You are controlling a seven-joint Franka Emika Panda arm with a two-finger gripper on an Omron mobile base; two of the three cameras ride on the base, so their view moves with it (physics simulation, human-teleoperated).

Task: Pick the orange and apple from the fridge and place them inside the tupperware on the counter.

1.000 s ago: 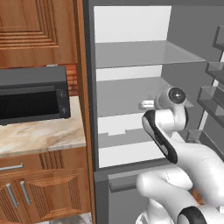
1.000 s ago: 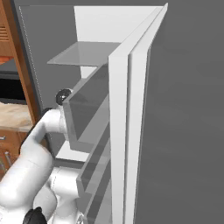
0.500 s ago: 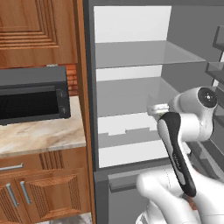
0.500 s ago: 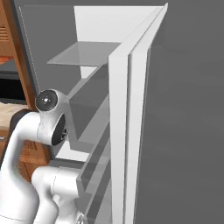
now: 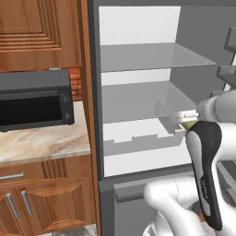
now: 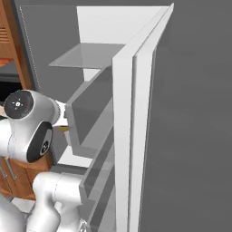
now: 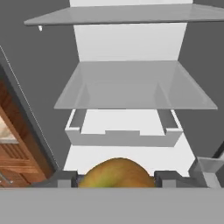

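Note:
A golden-brown apple [image 7: 117, 173] sits between my fingertips, and my gripper [image 7: 117, 178] is shut on it. From the left base view, the gripper [image 5: 185, 120] hovers in front of the open fridge [image 5: 138, 27], at the right end of its drawer [image 5: 138, 138], with a bit of the yellowish apple [image 5: 189, 125] showing. The fridge's translucent shelves [image 7: 131, 87] are bare. The beige counter [image 5: 41, 143] lies to the fridge's left. The orange and the tupperware are out of view.
A black microwave [image 5: 32, 101] stands on the counter under wooden wall cabinets [image 5: 37, 32]. The open fridge door [image 6: 136, 136] with its racks rises close on the arm's right. Brown base cabinets [image 5: 41, 198] lie below the counter.
The gripper has drawn back out of the fridge toward the right with the apple held, and the arm's elbow has swung up and nearer to the cameras.

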